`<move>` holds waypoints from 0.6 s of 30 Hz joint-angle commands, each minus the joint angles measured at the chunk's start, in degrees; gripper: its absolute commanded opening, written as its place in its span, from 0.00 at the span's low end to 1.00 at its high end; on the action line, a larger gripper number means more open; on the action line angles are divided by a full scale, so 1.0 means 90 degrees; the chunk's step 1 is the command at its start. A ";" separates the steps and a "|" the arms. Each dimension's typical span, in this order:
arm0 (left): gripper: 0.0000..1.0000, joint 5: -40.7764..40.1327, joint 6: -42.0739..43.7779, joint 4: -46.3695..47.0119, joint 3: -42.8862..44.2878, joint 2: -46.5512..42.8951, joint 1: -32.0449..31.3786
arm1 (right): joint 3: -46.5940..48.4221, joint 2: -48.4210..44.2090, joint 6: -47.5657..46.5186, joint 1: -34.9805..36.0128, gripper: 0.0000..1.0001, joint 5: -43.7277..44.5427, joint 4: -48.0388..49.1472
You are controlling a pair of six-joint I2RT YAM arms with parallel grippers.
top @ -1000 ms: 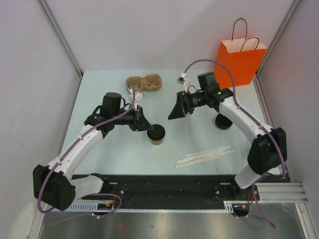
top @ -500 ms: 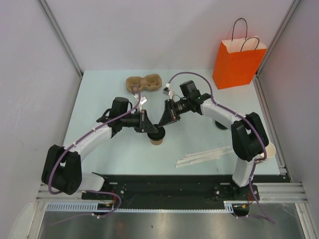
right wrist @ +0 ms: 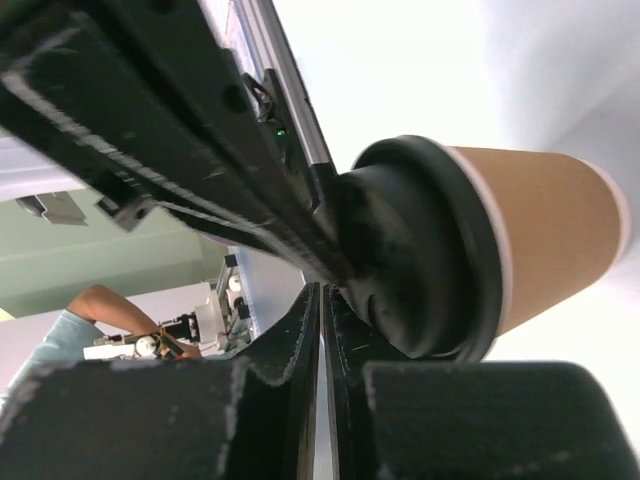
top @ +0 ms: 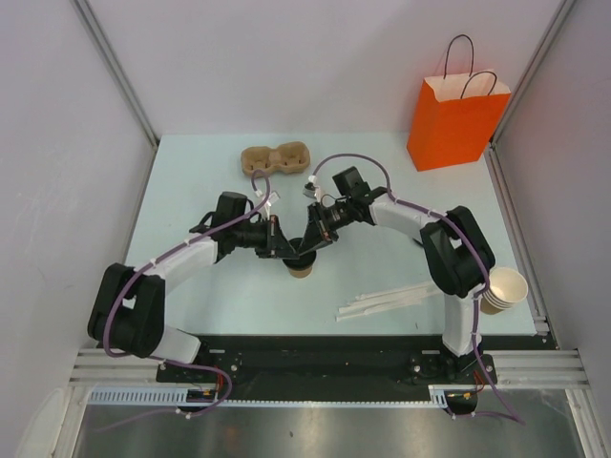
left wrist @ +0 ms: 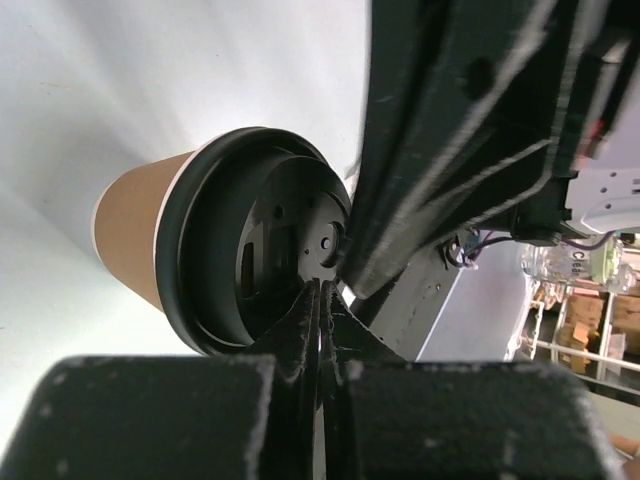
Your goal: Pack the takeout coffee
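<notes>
my left gripper (top: 289,251) and right gripper (top: 312,245), both closed empty, sit tip to tip atop the upright takeout coffee (top: 302,270).

I see a tan-brown takeout coffee (top: 302,270) with black lid mid-frame, a plain orange bag (top: 456,119) with black handles upper right, pale blue-green table (top: 191,181).

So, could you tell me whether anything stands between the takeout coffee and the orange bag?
Nothing resting on the table does. Between the takeout coffee and the orange bag at the far right corner lies only bare surface, with the right arm itself stretched over that line. The cup carrier sits off to the side.
</notes>
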 commanded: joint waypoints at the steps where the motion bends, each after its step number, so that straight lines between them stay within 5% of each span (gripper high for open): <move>1: 0.00 -0.0096 0.0123 -0.0001 -0.0082 0.0254 0.0112 | -0.0011 0.0218 0.0098 -0.0001 0.08 -0.0140 0.0144; 18: 0.00 -0.0135 0.0142 0.0126 -0.0229 0.0761 0.0131 | -0.0147 0.0755 0.0069 -0.0148 0.02 0.0358 -0.0080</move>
